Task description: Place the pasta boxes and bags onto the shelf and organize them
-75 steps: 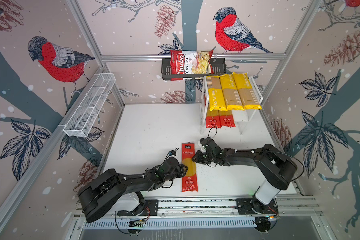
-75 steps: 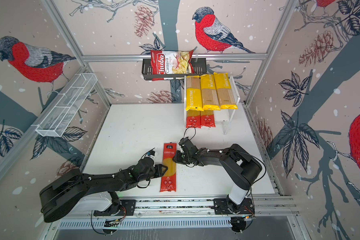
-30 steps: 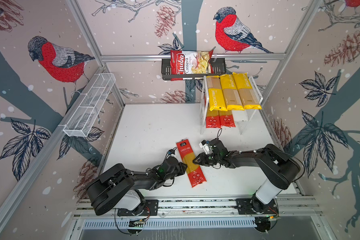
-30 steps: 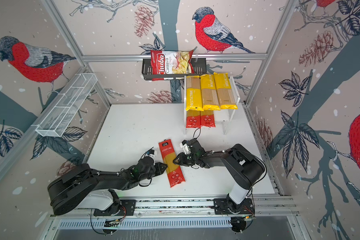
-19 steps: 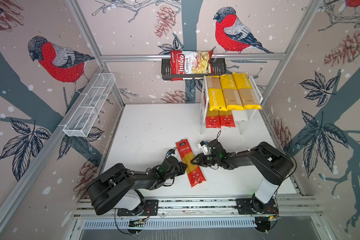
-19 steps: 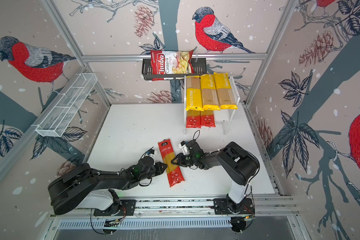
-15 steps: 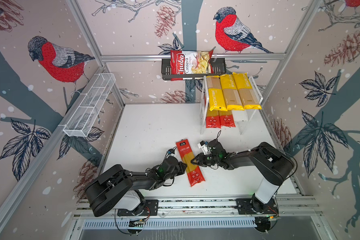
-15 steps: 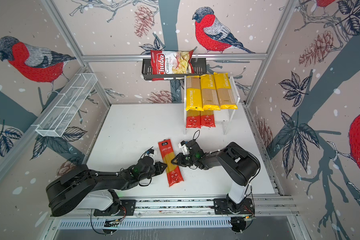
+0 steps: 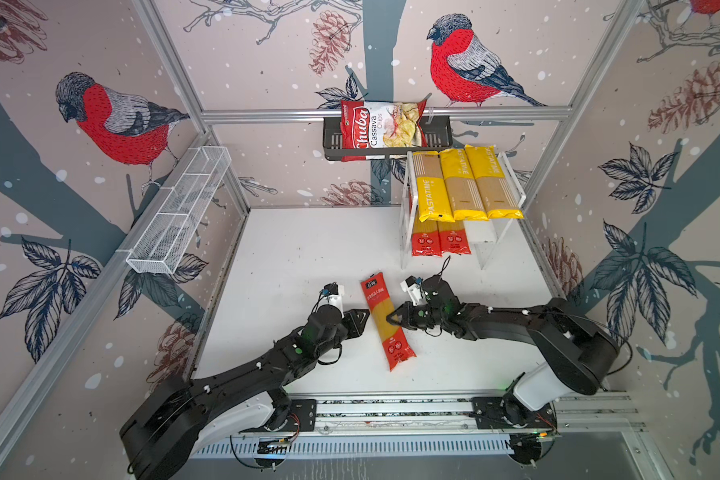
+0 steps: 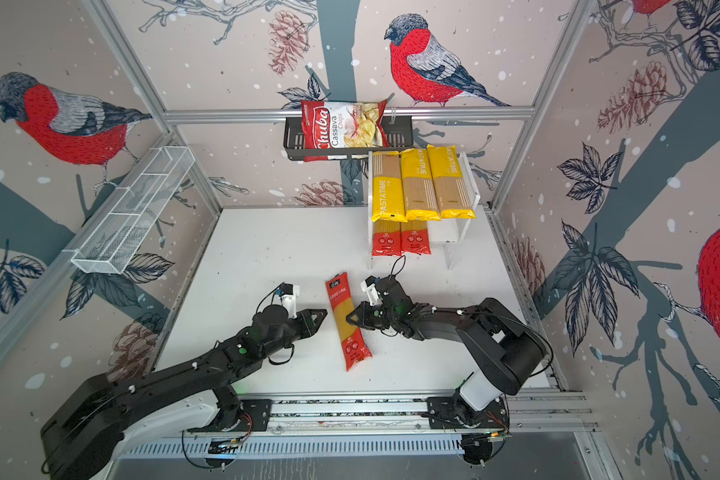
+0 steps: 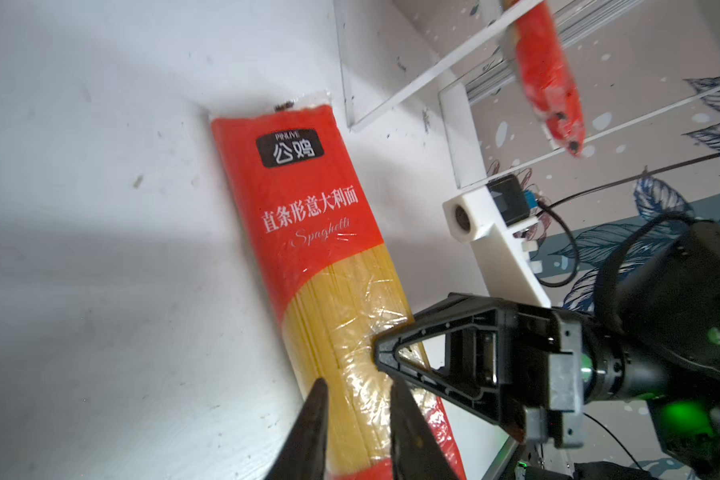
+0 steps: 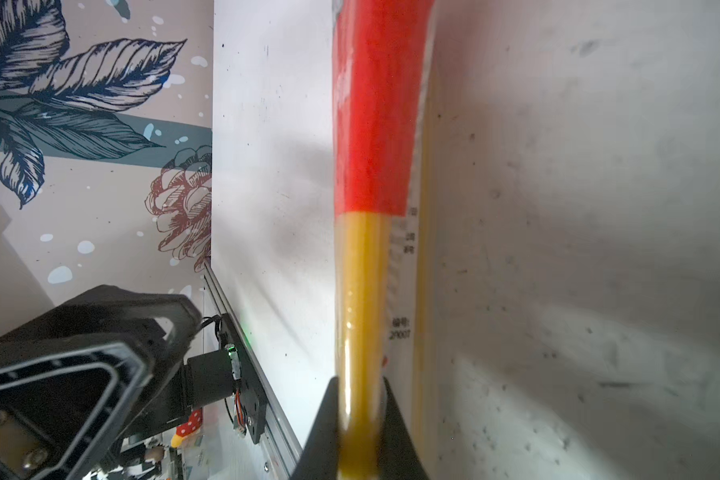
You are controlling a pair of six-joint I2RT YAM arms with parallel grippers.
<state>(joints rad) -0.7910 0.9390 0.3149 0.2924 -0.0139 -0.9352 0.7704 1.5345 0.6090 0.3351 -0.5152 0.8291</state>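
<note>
A red spaghetti pack (image 9: 385,320) (image 10: 346,320) with a clear middle is slanted between both grippers, its right edge lifted off the white table. My right gripper (image 9: 393,319) (image 12: 359,382) is shut on the pack's (image 12: 375,124) right long edge at its clear middle. At the pack's (image 11: 308,199) left edge my left gripper (image 9: 364,318) (image 11: 358,382) is open by a narrow gap, holding nothing. The white shelf (image 9: 481,235) (image 10: 445,232) stands at the back right. Three yellow-and-tan packs (image 9: 460,183) lie on its top board and two red packs (image 9: 439,243) on the lower board.
A Chuba chips bag (image 9: 381,126) sits in a black wall basket (image 9: 437,133) above the shelf. A long white wire basket (image 9: 179,212) hangs on the left wall. Metal frame posts line the table's sides, and the arms' base rail (image 9: 391,409) runs along its front.
The pack, first straight, is now slanted with its far end to the left. Over the last second my right jaws closed on its edge and my left jaws parted slightly.
</note>
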